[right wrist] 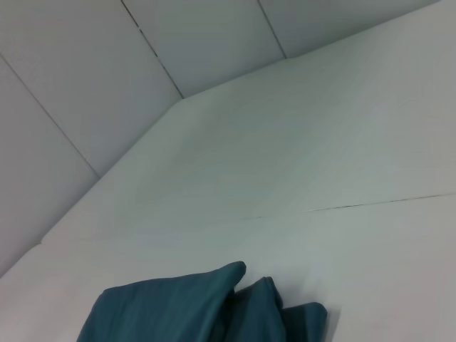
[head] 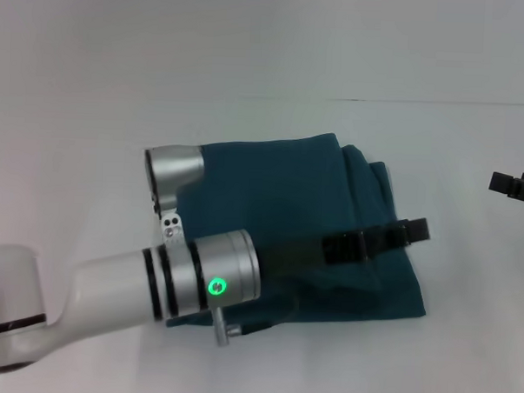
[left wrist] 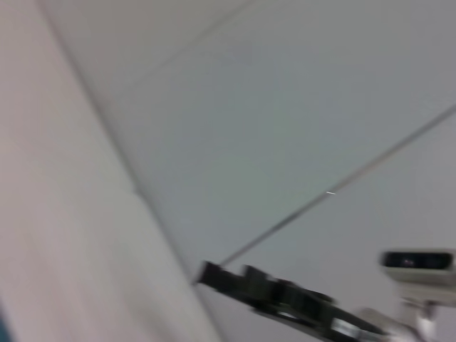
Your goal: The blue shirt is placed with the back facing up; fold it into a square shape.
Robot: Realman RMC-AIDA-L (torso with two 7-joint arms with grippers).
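Note:
The blue shirt (head: 331, 217) lies on the white table as a folded, roughly square bundle, with layered folds along its right side. My left arm reaches across it from the lower left. Its black left gripper (head: 417, 228) stretches over the shirt's right part, with the tips just past the right edge. Whether it touches the fabric I cannot tell. My right gripper (head: 506, 183) shows only partly at the far right edge, apart from the shirt. It also appears far off in the left wrist view as the right gripper (left wrist: 271, 292). The right wrist view shows the shirt (right wrist: 199, 310) with its folded corner.
The white table (head: 118, 112) extends all around the shirt, with a thin seam line (head: 423, 103) at the back. Pale wall panels (right wrist: 85, 64) rise behind the table's far edge.

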